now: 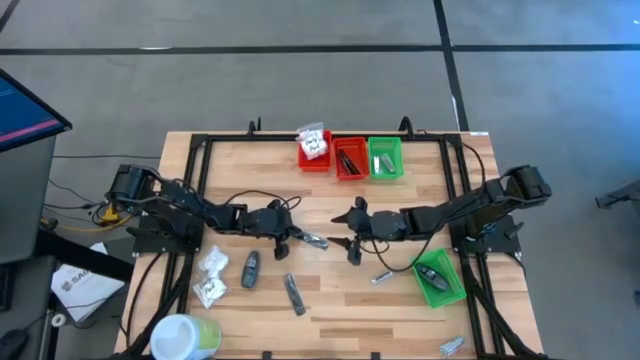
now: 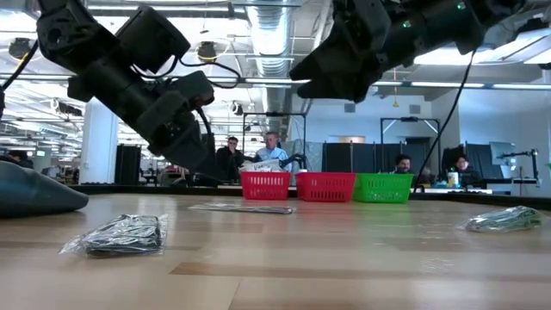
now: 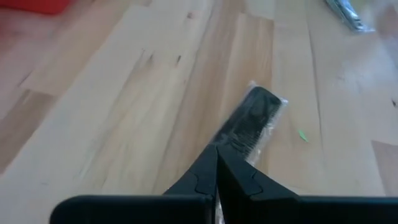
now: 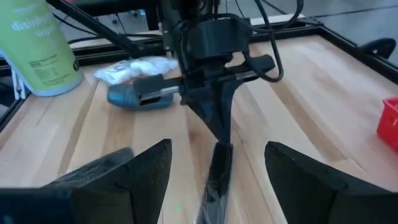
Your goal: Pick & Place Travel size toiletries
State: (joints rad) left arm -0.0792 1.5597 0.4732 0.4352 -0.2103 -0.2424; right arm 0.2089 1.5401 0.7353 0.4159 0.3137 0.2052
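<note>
Tub (image 1: 183,337): white and green, 7 o'clock corner of the table (image 1: 400,310).

White packets (image 1: 211,275): two, crinkly, just behind the tub, at 8 o'clock.

Dark oval (image 1: 251,268): beside the packets, toward centre.

Wrapped stick (image 1: 293,293): dark, lying flat at 6 o'clock from centre.

Left gripper (image 1: 290,240): just left of table centre; fingers (image 3: 214,177) pressed together on the end of a black comb in clear wrap (image 3: 252,121) (the comb's far end slants away over the wood, toward the right arm).

Right gripper (image 1: 348,243): just right of centre, facing the left one; fingers (image 4: 134,177) spread wide, nothing between them, the wrapped comb lying below the gap.

Red bins (image 1: 332,152): two, side by side at 12 o'clock; the left one holds a white packet, the right one dark sticks.

Green bin (image 1: 385,158): touching the red pair, a silvery item inside.

Silvery sachet (image 1: 382,277): at 5 o'clock from centre.

Second green bin (image 1: 437,277): at 4 o'clock, tilted, one dark item inside.

Silver packet (image 1: 451,346): 5 o'clock edge.
</note>
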